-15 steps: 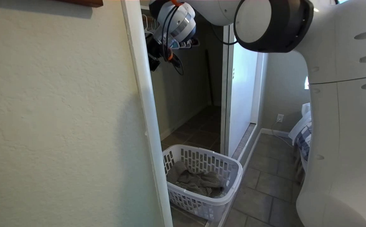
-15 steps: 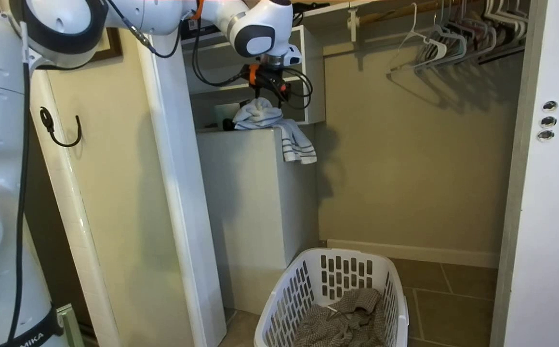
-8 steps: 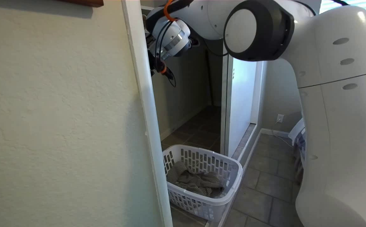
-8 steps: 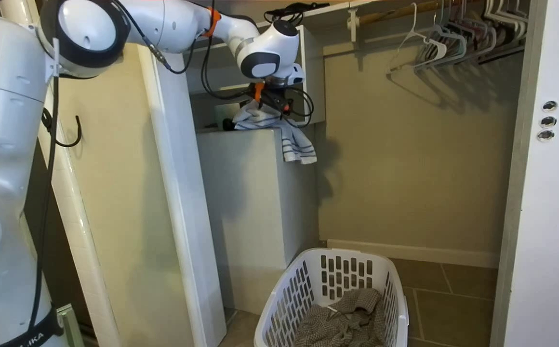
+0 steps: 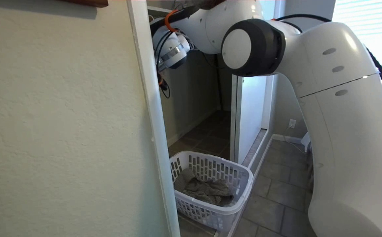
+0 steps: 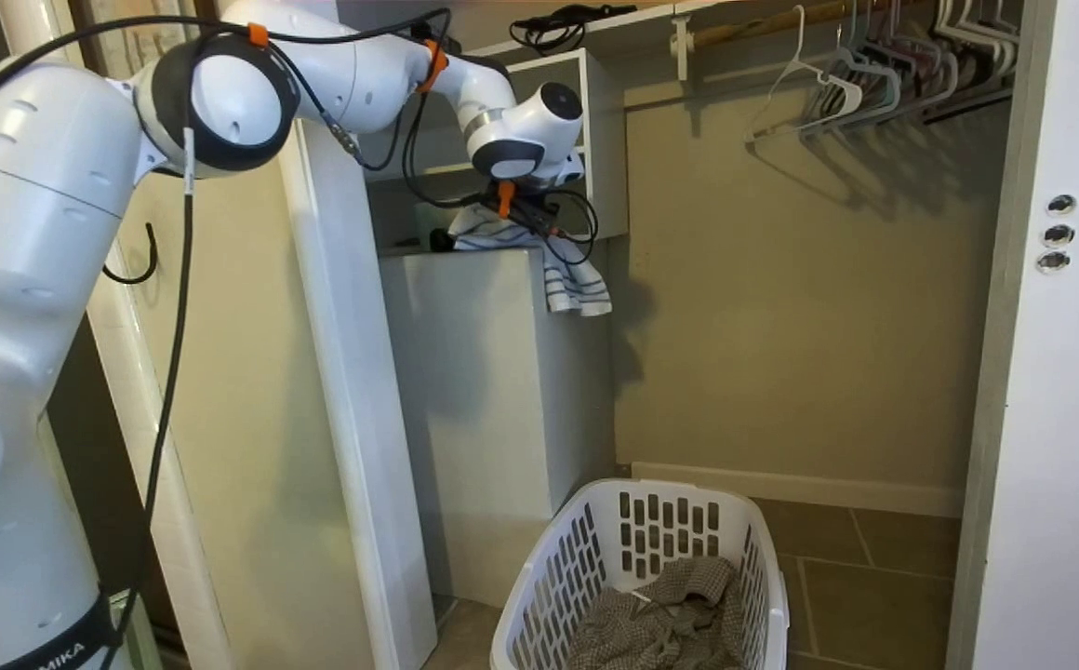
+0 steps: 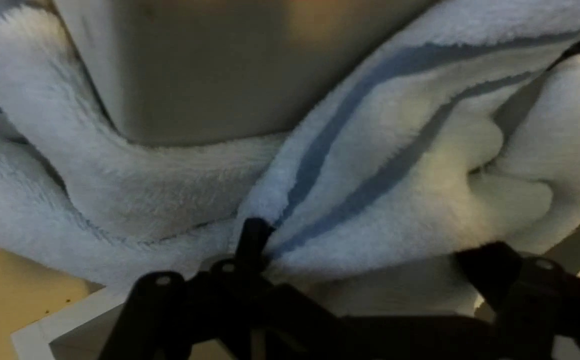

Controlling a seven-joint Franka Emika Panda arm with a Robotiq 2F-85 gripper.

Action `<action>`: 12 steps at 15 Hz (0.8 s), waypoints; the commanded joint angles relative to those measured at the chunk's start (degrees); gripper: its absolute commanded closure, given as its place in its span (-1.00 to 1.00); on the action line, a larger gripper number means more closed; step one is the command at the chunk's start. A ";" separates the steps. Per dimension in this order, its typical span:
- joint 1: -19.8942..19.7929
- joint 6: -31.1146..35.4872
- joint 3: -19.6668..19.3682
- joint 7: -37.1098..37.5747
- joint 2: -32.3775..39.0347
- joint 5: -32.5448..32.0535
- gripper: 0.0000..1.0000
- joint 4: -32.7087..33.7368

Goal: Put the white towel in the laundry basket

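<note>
- White terry with blue stripes: that is the towel [image 6: 579, 284], bunched on top of the cabinet [image 6: 465, 391], one striped end hanging over its edge. I take it the heap's weight on the cabinet holds that end back from sliding off.
- My hand [image 7: 371, 245] points more level than down over the cabinet top and grasps nothing: its fingers [image 7: 252, 240] are spread wide, I judge so as to straddle a thick fold before squeezing.
- One finger looks pressed into the towel beside a striped fold; whether the other touches the towel, I can't tell.
- In an exterior view the door frame [image 5: 154, 118] hides the cabinet and my fingertips, so for the grip I go by the wrist view.
- The basket [image 6: 735, 530] stands just by the cabinet's foot, mouth up, presumably put there so that I need only lift, swing aside and let go.
- A brown cloth [image 6: 665, 614] lies low in the basket, far below the cabinet's top; there looks to be room above it for the towel.
- Next, I reckon, I should close on that fold and raise it well above the cabinet before moving across. A shallow pinch could let the soft pile slip, or the dangling end could snag on the cabinet's edge.
</note>
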 commanded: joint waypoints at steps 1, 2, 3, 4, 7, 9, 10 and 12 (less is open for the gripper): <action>-0.32 -2.87 1.71 -1.86 4.89 2.55 -0.32 7.28; -0.27 -3.54 1.90 -1.77 5.54 2.51 -0.17 8.39; -0.31 -4.95 2.07 -1.16 6.11 2.23 -0.01 9.61; -0.23 -6.41 2.00 -0.21 6.47 1.64 0.12 10.63; -0.35 -10.99 1.66 2.32 6.87 0.99 0.52 12.99; -0.45 -12.76 1.28 4.23 6.49 0.40 0.80 13.48; -0.45 -13.44 0.96 5.44 6.21 0.05 0.93 13.65; -0.37 -14.96 0.00 8.32 5.28 -1.31 0.98 13.54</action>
